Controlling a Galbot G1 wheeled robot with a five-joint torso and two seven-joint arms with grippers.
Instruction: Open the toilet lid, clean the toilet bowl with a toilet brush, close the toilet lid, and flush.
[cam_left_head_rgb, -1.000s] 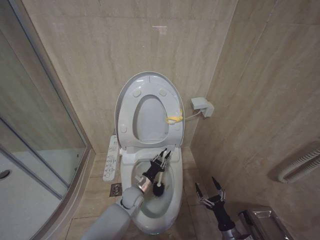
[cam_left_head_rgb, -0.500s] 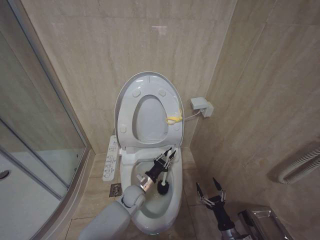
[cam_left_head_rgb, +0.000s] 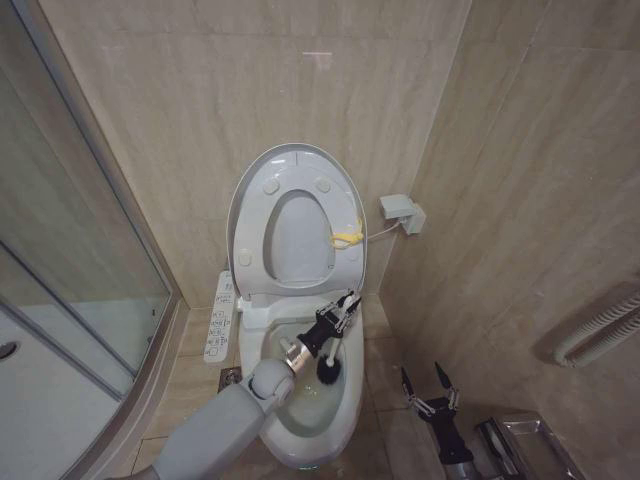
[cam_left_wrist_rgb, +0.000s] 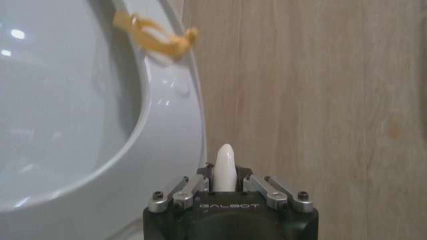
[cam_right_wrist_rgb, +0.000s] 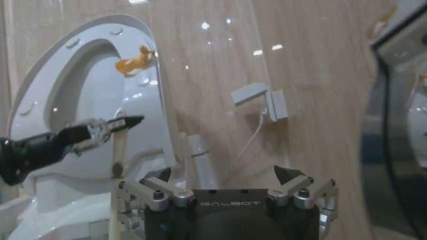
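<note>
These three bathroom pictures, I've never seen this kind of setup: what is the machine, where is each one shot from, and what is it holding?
It is a wheeled robot with two arms, each ending in a gripper. The wide picture comes from a camera on its head, looking down at a toilet bowl whose toilet lid stands raised against the wall. The other two come from cameras on its wrists. The left gripper reaches over the bowl and is shut on the pale handle of a toilet brush, whose dark head hangs down inside the bowl; the left wrist picture shows the handle's tip between the fingers, close beside the raised lid. The right gripper waits open, low beside the bowl, holding nothing.
</note>
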